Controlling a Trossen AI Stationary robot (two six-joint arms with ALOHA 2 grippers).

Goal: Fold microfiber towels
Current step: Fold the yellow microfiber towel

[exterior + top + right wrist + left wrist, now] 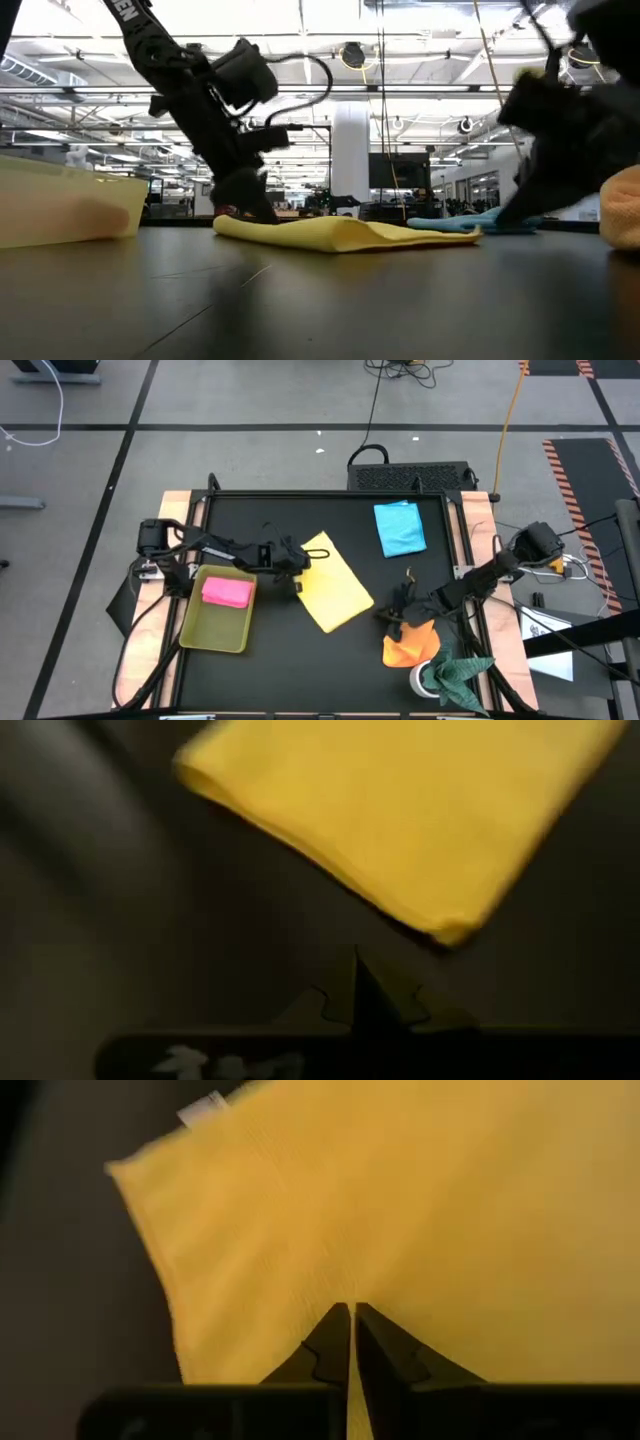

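The yellow towel (335, 585) lies folded flat at mid-table, also seen in the low view (340, 235). My left gripper (297, 568) (352, 1310) is shut at the towel's left edge. My right gripper (388, 614) (357, 960) is shut and holds nothing, just off the yellow towel's near right corner (450, 930). It sits beside the crumpled orange towel (410, 643). The light blue towel (400, 527) lies flat at the far right. The pink towel (227, 592) lies folded in the tray (200, 630). My left gripper comes slanting down from the table's left. Its shut fingertips (335, 1330) rest on the top face of the yellow towel near its left edge (232, 226). The towel lies flat on the table. Whether a layer sits between the fingers I cannot tell.
A green plant in a white pot stands at the near right corner, next to the orange towel. The yellow-green tray stands at the near left. Bare black tabletop lies along the near edge in the middle and at the far left.
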